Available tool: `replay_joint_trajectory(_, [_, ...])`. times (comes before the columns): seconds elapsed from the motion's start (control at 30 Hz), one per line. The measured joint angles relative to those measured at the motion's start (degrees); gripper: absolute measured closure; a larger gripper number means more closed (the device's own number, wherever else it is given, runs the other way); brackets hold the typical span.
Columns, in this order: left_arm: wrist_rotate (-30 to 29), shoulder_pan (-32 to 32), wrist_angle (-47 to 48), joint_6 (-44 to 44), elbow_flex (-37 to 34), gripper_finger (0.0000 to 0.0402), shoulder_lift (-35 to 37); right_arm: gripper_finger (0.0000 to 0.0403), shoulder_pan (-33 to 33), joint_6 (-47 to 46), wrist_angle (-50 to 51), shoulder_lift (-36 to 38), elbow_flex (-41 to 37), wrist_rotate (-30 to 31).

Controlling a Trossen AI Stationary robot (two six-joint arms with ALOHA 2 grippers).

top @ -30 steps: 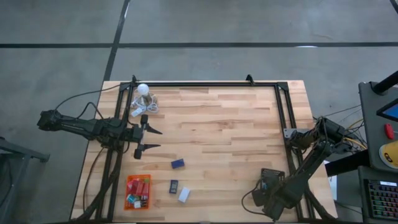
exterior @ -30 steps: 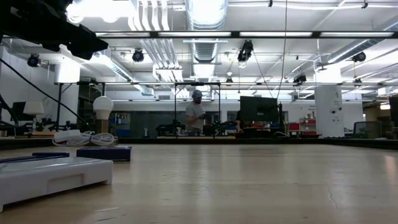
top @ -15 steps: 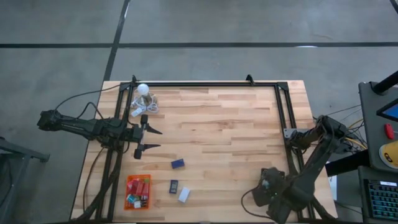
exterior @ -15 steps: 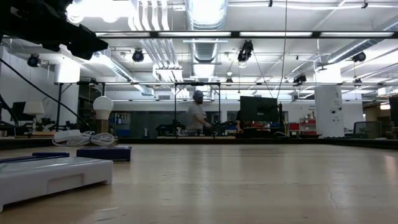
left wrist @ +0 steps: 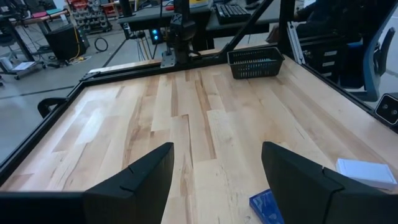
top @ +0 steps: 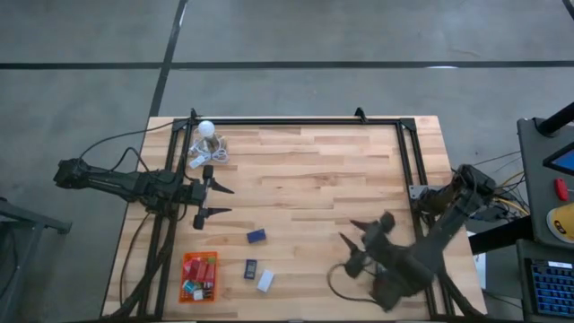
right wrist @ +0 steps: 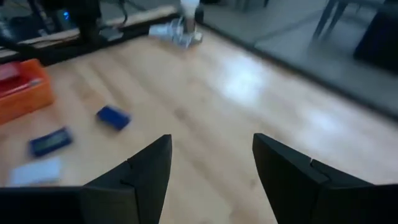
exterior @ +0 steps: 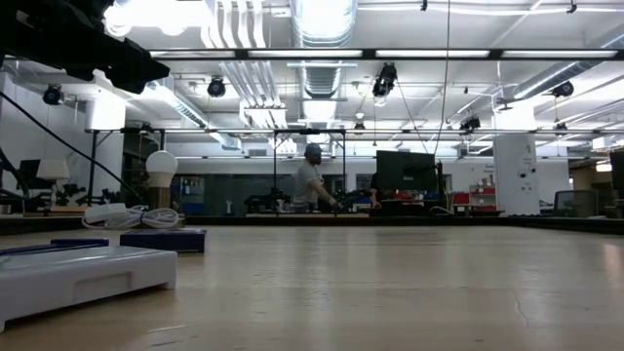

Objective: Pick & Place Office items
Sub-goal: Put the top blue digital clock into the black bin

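Three office items lie loose on the wood near the front left: a blue block (top: 256, 236), a navy piece (top: 251, 268) and a white piece (top: 265, 281). Several more fill the orange tray (top: 198, 275). My right gripper (top: 351, 244) hangs open above the table, right of these pieces, and points toward them. Its wrist view shows the blue block (right wrist: 113, 117), the navy piece (right wrist: 50, 142) and the white piece (right wrist: 36, 171) ahead of the open gripper (right wrist: 211, 177). My left gripper (top: 222, 200) waits open at the left edge, pointing right.
A white bulb (top: 206, 128) with a coiled cord (top: 204, 154) lies at the far left corner. A black ribbed tray (left wrist: 255, 62) stands near the right front. A black frame (top: 296, 122) runs along the table's edges. A person stands in the room beyond (exterior: 312, 180).
My right gripper has risen from just above the black tray at the right front. It has tipped up from pointing down to pointing nearly level at the table's left, has rolled, and now reaches further left over the wood.
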State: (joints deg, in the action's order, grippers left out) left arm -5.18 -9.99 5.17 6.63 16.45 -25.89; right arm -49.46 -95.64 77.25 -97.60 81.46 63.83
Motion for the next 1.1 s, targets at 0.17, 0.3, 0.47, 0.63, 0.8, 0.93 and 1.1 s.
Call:
replay_joint_trajectory(0.17, [0.0,0.0,0.0,0.0,0.0,0.0154,0.0,0.0181,7.5,23.0,-16.2,0.0,-3.4,4.0])
replay_joint_trajectory(0.3, [0.0,0.0,0.0,0.0,0.0,0.0154,0.0,0.0181,12.9,44.6,-35.4,-0.1,-6.7,1.8])
replay_joint_trajectory(0.47, [0.0,0.0,0.0,0.0,0.0,0.0154,0.0,0.0181,18.0,67.4,-59.9,-0.1,-10.9,-8.3])
replay_joint_trajectory(0.63, [0.0,0.0,0.0,0.0,0.0,0.0154,0.0,0.0181,23.1,81.8,-81.9,-0.1,-17.6,-20.0])
replay_joint_trajectory(0.8, [0.0,0.0,0.0,0.0,0.0,0.0154,0.0,0.0181,27.9,93.0,-101.2,-0.7,-26.0,-34.9])
replay_joint_trajectory(0.93, [0.0,0.0,0.0,0.0,0.0,0.0154,0.0,0.0181,30.1,99.4,-107.6,-2.0,-30.7,-40.9])
replay_joint_trajectory(1.1, [0.0,0.0,0.0,0.0,0.0,0.0154,0.0,0.0181,33.0,100.4,-114.6,-5.1,-34.3,-47.2])
